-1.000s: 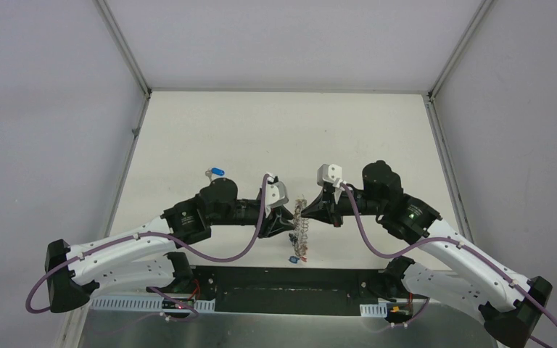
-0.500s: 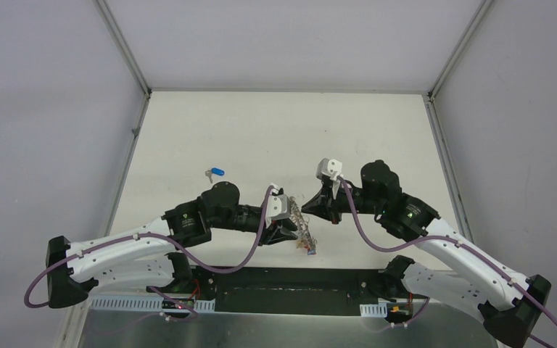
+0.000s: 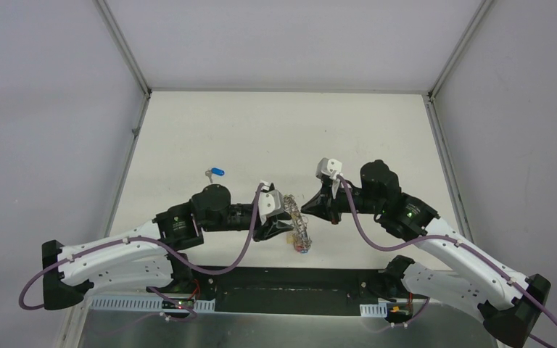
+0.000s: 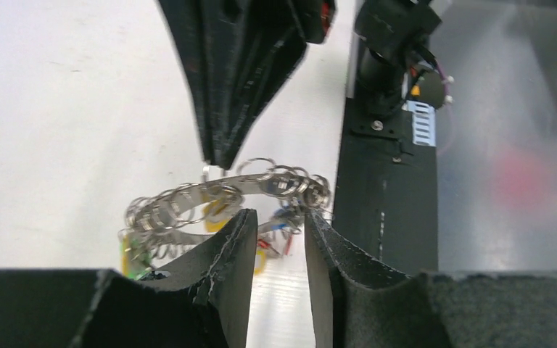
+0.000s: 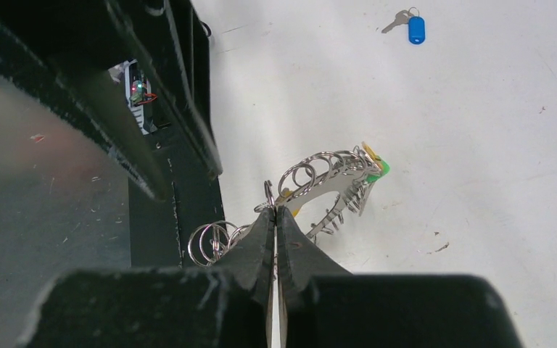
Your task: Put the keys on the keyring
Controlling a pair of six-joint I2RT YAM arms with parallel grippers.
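Note:
The keyring (image 3: 301, 226) is a silvery chain-like loop hung with small rings and red, green, yellow and blue tags. It is held well above the table between the two grippers. My right gripper (image 5: 275, 212) is shut on a ring of the keyring (image 5: 333, 170) and also shows in the top view (image 3: 304, 210). My left gripper (image 4: 279, 217) is open, its fingertips just below the keyring (image 4: 217, 199); it also shows in the top view (image 3: 281, 219). One blue-tagged key (image 3: 216, 172) lies loose on the table at far left, also in the right wrist view (image 5: 413, 27).
The black base plate (image 3: 290, 279) runs along the table's near edge, right below the keyring. The white table (image 3: 283, 130) stretches beyond the grippers, with grey walls on both sides.
My left arm has moved only slightly. The keyring's hanging tags have shifted slightly. My right gripper has shifted slightly left, holding the ring.

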